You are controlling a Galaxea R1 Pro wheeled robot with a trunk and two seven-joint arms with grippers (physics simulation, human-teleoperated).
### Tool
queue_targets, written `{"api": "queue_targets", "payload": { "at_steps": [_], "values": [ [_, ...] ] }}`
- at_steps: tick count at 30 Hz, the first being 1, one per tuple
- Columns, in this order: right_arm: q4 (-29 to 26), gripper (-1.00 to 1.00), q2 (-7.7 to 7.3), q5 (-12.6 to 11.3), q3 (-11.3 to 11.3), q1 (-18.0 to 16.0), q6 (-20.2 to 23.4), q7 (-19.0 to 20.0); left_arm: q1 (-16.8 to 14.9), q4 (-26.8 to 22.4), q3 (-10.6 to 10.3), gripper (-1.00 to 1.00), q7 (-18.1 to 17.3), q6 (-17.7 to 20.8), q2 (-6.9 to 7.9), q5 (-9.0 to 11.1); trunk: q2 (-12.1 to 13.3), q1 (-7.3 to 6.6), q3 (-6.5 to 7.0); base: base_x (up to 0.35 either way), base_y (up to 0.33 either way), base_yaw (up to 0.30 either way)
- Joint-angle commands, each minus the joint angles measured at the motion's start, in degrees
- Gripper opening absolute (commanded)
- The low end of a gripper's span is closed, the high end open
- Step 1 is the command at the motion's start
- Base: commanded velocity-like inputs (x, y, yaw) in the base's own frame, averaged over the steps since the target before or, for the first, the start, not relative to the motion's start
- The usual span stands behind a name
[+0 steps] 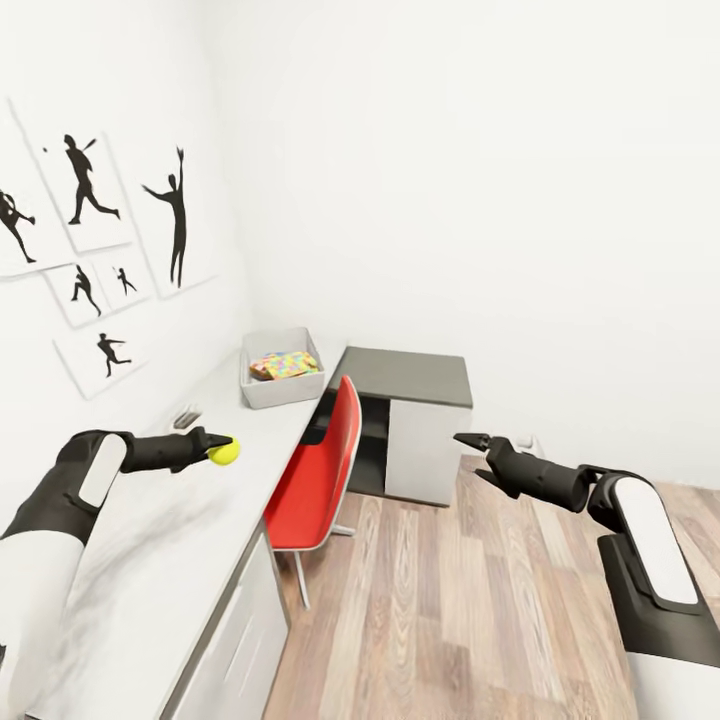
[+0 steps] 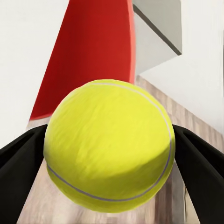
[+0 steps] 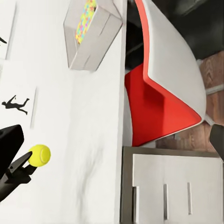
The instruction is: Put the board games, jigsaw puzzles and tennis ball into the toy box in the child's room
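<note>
1. Centrally, the toy box (image 1: 283, 385) sits at the far end of the worktop (image 1: 170, 560), left of frame centre, against the wall; a jigsaw puzzle (image 1: 285, 364) with its multicoloured pattern lies inside it.
2. Nearer, at middle left, the tennis ball (image 1: 224, 453) is clamped in the left pincer (image 1: 216, 447), held above the worktop; the left wrist view shows a dark finger on each side of the ball (image 2: 109, 147).
3. Lower right, the right pincer (image 1: 473, 456) hangs over the wooden floor (image 1: 470, 610), fingers apart and holding nothing.
4. Between them, a red chair (image 1: 318, 478) is tucked at the worktop's edge, beside the lower dark-topped section (image 1: 408, 378).
5. Upper left, silhouette prints (image 1: 95, 245) hang on the wall.
</note>
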Motion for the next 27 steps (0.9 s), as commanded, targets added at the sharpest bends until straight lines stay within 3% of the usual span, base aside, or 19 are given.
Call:
{"api": "queue_targets", "payload": {
  "at_steps": [1, 10, 17, 19, 27],
  "values": [
    [-0.1, 1.0, -0.01, -0.6, 0.0, -0.2, 0.2, -0.6, 0.0, -0.2, 0.2, -1.0, -0.5, 0.3, 0.06, -0.5, -0.1, 0.04, -0.16, 0.001, 0.0, -0.26],
    [-0.3, 1.0, 0.3, -0.6, 0.3, -0.7, 0.4, -0.7, 0.0, -0.6, 1.1, -1.0, -0.5, 0.4, 0.38, -0.4, -0.1, 0.04, -0.19, 0.0, 0.0, -0.173],
    [-0.4, 1.0, 0.54, -0.5, 2.2, -0.8, 0.3, -0.7, -0.2, -0.8, 1.6, -1.0, -0.5, 0.4, 0.93, -0.4, -0.1, 0.04, -0.11, 0.0, 0.0, -0.008],
    [-0.4, 1.0, 0.57, -0.5, 2.7, -1.0, 0.3, -0.7, -0.2, -1.4, 2.6, -1.0, -0.5, 0.4, 0.92, -0.4, -0.1, 0.04, 0.01, 0.0, 0.0, -0.001],
    [-0.4, 1.0, 0.51, -0.5, 3.0, -2.6, 0.2, -0.8, -0.2, -3.8, 4.0, -1.0, -0.5, 0.3, 0.83, -0.4, -0.1, 0.04, 0.65, 0.125, -0.094, 0.113]
  ]
}}
